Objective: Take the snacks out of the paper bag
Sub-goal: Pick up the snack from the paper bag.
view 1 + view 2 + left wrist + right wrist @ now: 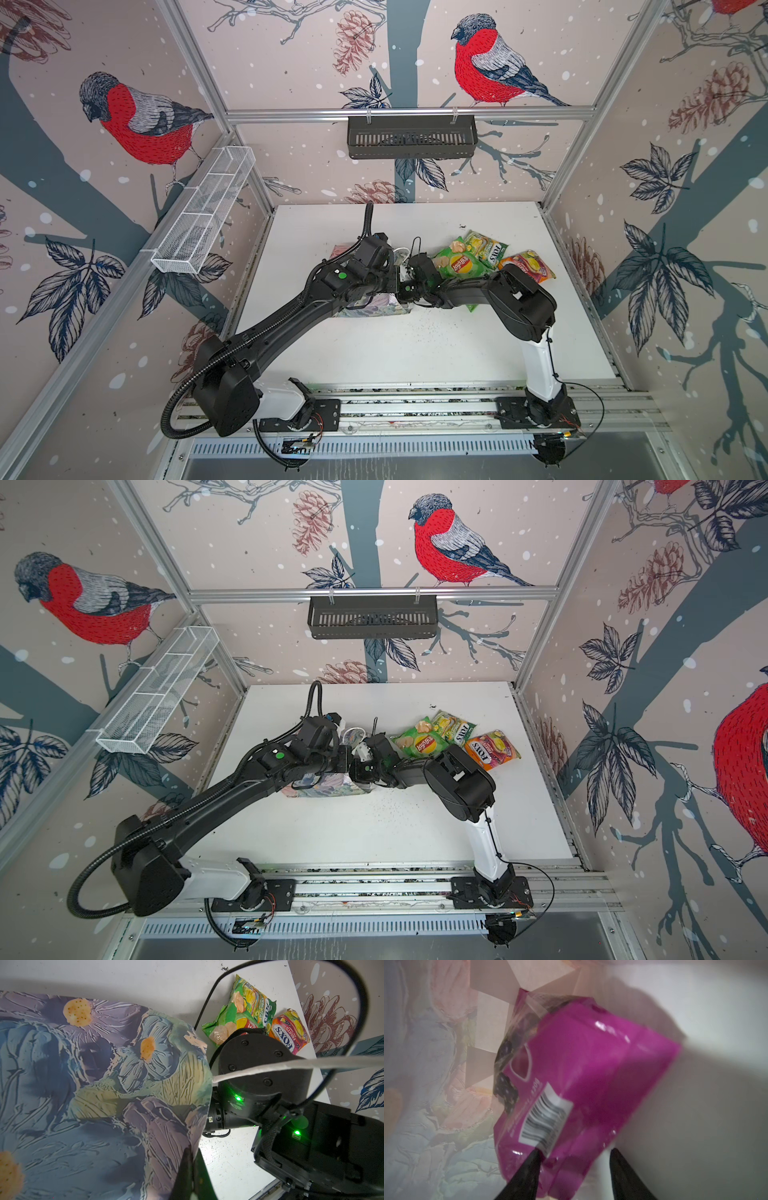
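Note:
The floral paper bag (93,1084) lies on its side on the white table (415,353), mostly hidden under both arms in both top views (365,307) (320,789). My left gripper (192,1152) is shut on the rim at the bag's mouth. My right gripper (575,1151) is inside the bag, open, its jaws on either side of the near end of a purple snack packet (591,1074). One finger touches the packet and the other stands clear. Outside, right of the bag, lie the large green chip bag (457,264), the yellow-green packet (486,247) and the orange packet (530,264).
A white cord handle (270,1067) stretches across the right arm's wrist (259,1076) at the bag's mouth. A black basket (411,137) hangs on the back wall. A white wire rack (203,212) is on the left wall. Dark crumbs speckle the table's front.

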